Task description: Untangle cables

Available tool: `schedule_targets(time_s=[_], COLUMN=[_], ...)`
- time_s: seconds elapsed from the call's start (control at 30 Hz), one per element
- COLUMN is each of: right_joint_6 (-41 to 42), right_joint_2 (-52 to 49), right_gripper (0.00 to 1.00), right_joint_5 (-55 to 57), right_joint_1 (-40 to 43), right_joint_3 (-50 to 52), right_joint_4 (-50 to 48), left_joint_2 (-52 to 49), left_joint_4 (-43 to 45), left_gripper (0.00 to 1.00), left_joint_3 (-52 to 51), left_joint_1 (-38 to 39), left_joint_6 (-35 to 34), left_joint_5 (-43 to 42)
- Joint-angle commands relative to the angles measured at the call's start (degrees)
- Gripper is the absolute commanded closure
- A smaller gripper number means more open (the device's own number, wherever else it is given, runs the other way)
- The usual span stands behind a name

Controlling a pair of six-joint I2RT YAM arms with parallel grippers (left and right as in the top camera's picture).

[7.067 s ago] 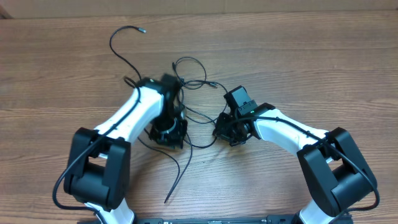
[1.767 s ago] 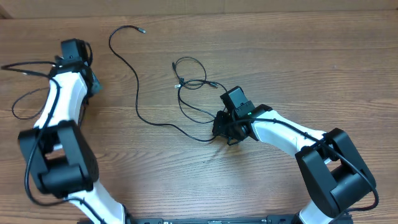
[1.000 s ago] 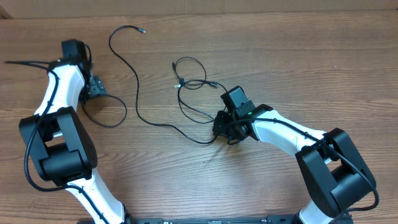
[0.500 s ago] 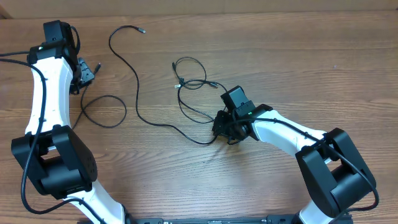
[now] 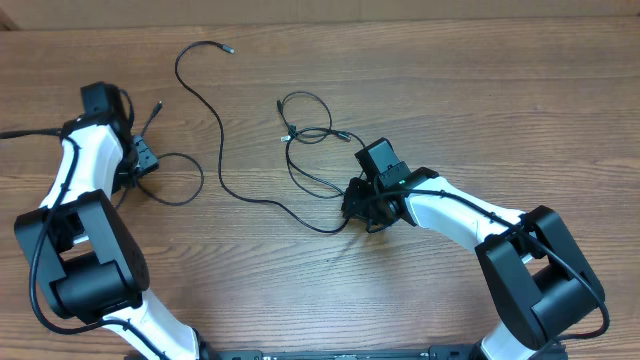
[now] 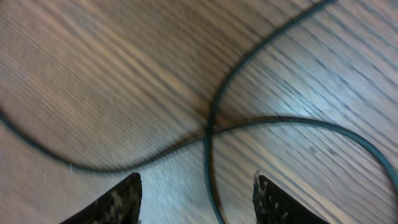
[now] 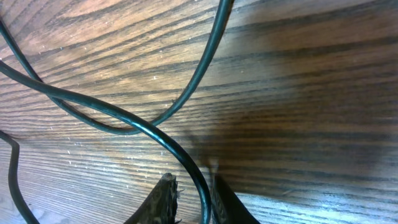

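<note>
Overhead shows three cables (image 5: 221, 150) and two arms (image 5: 450, 215): left gripper (image 6: 196, 199) stands apart over a crossed loop (image 6: 208, 127), right gripper (image 7: 191, 193) clamps one black cable (image 7: 124, 113)

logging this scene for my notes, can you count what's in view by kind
robot arms: 2
black cables: at least 3; a looped cable on the left, a long cable, and a small tangle whose strands cannot be told apart
total: at least 5
</note>
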State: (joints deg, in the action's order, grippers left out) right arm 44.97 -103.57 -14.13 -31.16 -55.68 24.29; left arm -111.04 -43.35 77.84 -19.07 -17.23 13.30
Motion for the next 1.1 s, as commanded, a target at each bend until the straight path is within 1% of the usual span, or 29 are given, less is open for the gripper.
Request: schedule_targets(time_s=[0.0,0.1,0.17,0.27,0.3,0.33,0.37,0.43,0.57,0.67,0.8,1.0,1.07], right_joint_6=[-0.1,-0.1,-0.1,-0.1,-0.1,-0.1,-0.1,-0.1,-0.1,-0.1,-0.1,-0.1,-0.1], right_joint_2=[-0.4,-0.4,-0.4,-0.4,-0.4,-0.4,-0.4,-0.4,-0.4,-0.4,-0.4,-0.4,-0.4], right_gripper=[0.82,0.82,0.82,0.82,0.82,0.82,0.82,0.82,0.83,0.83,0.83,0.83,0.83], right_joint_5=[0.6,0.6,0.6,0.6,0.6,0.6,0.6,0.6,0.6,0.6,0.6,0.6,0.6], right_joint_1=[0.2,0.2,0.2,0.2,0.2,0.2,0.2,0.2,0.2,0.2,0.2,0.2,0.2], right_joint_3=[0.3,0.3,0.3,0.3,0.3,0.3,0.3,0.3,0.3,0.3,0.3,0.3,0.3], right_joint_4=[-0.1,-0.1,-0.1,-0.1,-0.1,-0.1,-0.1,-0.1,0.0,0.0,-0.1,-0.9,-1.1], left_joint_2=[-0.4,-0.7,-1.2,-1.8,-2.1,-2.6,-3.0,-4.1,-5.8,-6.7,-7.0,-7.0,-7.0], left_joint_4=[3.9,8.8,11.2,13.2,13.7,14.3,14.7,15.6,18.8,22.3,27.3,33.3,34.8], left_gripper=[0.45,0.48,0.48,0.57,0.63,0.72,0.84,0.95,0.95,0.93,0.94,0.92,0.91], left_joint_3=[-3.8,-7.2,-8.7,-9.8,-10.1,-10.3,-10.3,-10.3,-10.3,-10.3,-10.3,-10.3,-10.2], left_joint_1=[-1.7,-2.4,-2.4,-2.4,-2.4,-2.4,-2.5,-2.9,-4.0,-5.3,-7.6,-12.3,-13.8], left_joint_6=[7.0,7.1,8.6,11.6,12.0,12.3,12.9,13.0,13.0,13.0,13.0,13.4,13.5], left_joint_5=[-3.0,-3.4,-5.0,-7.0,-7.0,-6.7,-6.6,-5.2,-3.2,-1.5,0.7,0.5,-1.0])
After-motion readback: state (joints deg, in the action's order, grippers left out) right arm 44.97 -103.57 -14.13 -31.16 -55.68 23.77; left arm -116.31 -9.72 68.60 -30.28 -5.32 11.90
